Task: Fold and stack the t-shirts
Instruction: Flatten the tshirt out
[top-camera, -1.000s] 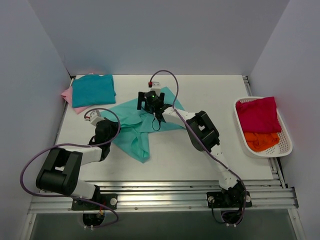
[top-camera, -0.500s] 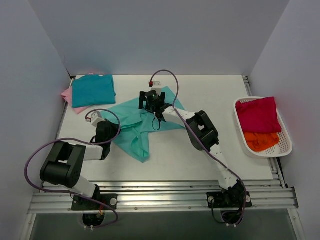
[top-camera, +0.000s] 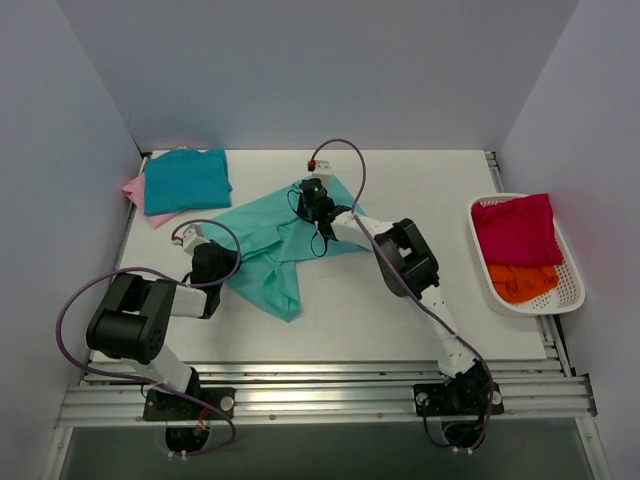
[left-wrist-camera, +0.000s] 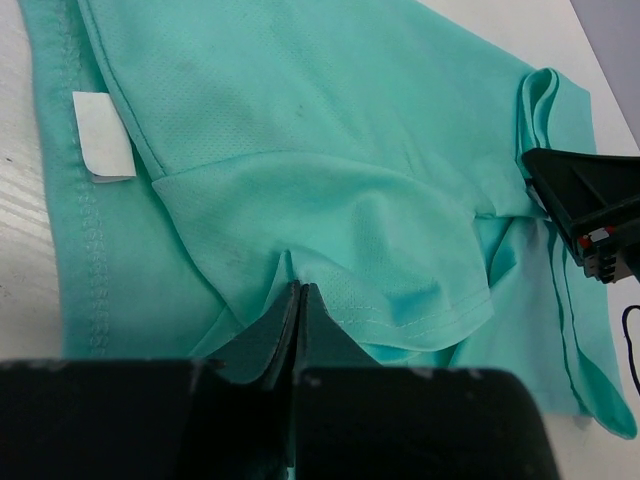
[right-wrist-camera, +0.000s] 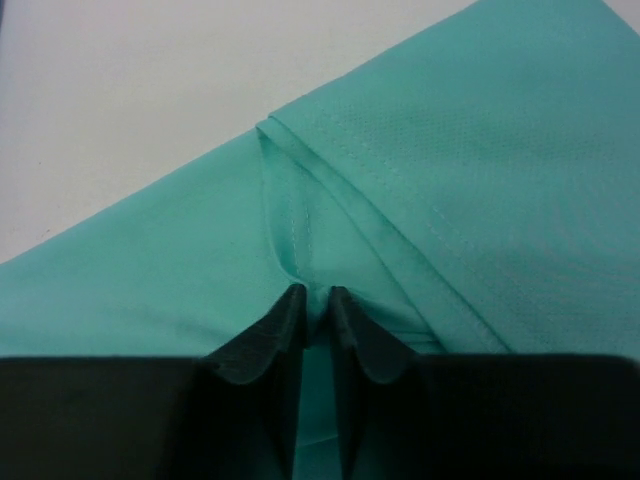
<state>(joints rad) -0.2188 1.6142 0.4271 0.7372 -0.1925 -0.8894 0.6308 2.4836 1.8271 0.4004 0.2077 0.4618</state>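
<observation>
A mint t-shirt (top-camera: 270, 245) lies crumpled in the middle of the table. My left gripper (top-camera: 228, 266) sits at the shirt's left edge. In the left wrist view it (left-wrist-camera: 300, 292) is shut on a pinch of that cloth near a hem, and a white label (left-wrist-camera: 105, 150) shows on the shirt. My right gripper (top-camera: 314, 203) is at the shirt's far edge. In the right wrist view it (right-wrist-camera: 317, 297) is closing on a raised fold of the mint t-shirt (right-wrist-camera: 450, 180) beside a seam. A folded teal t-shirt (top-camera: 186, 180) lies on a pink one (top-camera: 133, 188) at the back left.
A white slotted basket (top-camera: 574, 292) stands at the right edge, holding a crimson t-shirt (top-camera: 515, 228) and an orange one (top-camera: 522, 282). The right arm's cable loops over the shirt's far edge. Walls close in the table at the left, back and right.
My right gripper has gone from open to nearly shut on a fold of the mint t-shirt and shifted slightly toward the back. The left gripper stays shut on the shirt; its arm has swung a little.
</observation>
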